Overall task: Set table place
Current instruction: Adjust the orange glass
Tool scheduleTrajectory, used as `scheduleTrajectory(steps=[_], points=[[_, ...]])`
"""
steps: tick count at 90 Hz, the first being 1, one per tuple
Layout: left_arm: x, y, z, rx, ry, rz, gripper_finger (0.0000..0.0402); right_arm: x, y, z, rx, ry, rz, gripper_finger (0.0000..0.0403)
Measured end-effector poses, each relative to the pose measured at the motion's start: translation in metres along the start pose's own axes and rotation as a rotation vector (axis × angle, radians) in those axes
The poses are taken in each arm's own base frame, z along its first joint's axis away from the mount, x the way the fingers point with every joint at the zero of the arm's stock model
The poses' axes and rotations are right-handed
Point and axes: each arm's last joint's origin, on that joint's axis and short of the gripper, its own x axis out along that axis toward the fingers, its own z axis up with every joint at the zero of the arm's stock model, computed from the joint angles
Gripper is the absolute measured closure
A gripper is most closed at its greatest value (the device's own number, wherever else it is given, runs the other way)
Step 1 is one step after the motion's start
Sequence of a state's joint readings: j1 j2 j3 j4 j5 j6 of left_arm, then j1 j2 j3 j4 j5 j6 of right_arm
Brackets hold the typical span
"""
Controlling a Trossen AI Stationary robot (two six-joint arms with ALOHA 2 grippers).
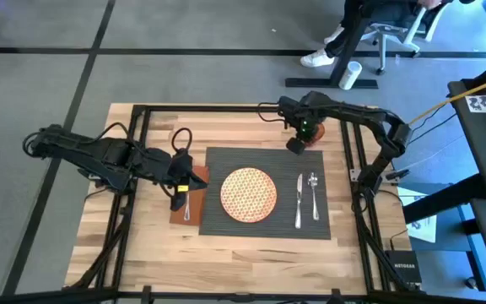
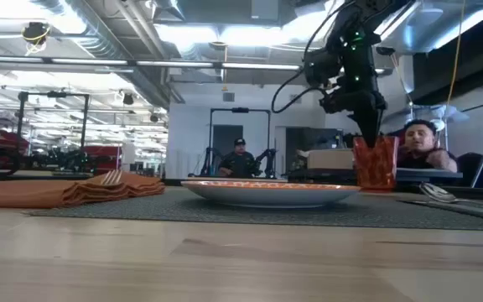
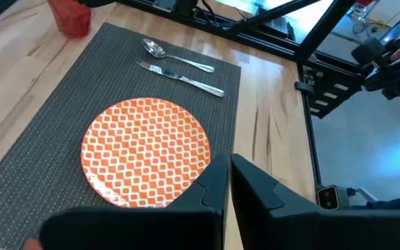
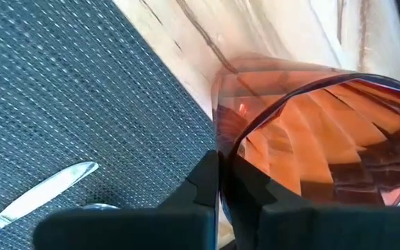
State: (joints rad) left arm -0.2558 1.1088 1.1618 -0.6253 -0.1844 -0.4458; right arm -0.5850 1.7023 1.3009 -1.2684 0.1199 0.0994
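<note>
The dark ribbed placemat point(image 1: 264, 221) lies in the middle of the table point(image 1: 99, 245), and the orange-patterned plate point(image 1: 248, 193) rests on it. A knife point(image 1: 299, 201) and a spoon point(image 1: 314, 196) lie on the mat right of the plate. The brown napkin point(image 1: 194, 203) lies left of the mat with the fork point(image 2: 111, 178) on top. The orange cup point(image 2: 376, 164) stands by the mat's far right corner, with my right gripper point(image 4: 219, 182) shut on it. My left gripper point(image 3: 228, 182) hangs shut over the napkin and holds nothing. My right gripper pinches the cup's wall at the rim point(image 4: 225, 142), on the side toward the placemat. One finger is inside the cup and one outside. The fingers come from above, pointing down. The cup stands upright with its base point(image 2: 376, 186) on the table.
Black rails point(image 1: 142, 108) run along the table's edges. Bare wood lies near the front edge and to the left of the napkin. Beyond the table, people sit in the room behind, and a chair and a person's legs show at the far side.
</note>
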Motion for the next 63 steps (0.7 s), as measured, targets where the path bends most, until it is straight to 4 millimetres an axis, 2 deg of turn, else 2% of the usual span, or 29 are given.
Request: scheduleTrajectory(steps=[16, 63], points=[[-0.0002, -0.0012, -0.0006, 0.003, 0.002, -0.004, 0.0402, 0.0063, 0.0008, -0.0043, -0.007, 0.033, -0.006, 0.0402], [-0.0002, -0.0012, -0.0006, 0.003, 0.002, -0.004, 0.0402, 0.0066, 0.0019, -0.0053, -0.007, 0.046, 0.027, 0.0402]])
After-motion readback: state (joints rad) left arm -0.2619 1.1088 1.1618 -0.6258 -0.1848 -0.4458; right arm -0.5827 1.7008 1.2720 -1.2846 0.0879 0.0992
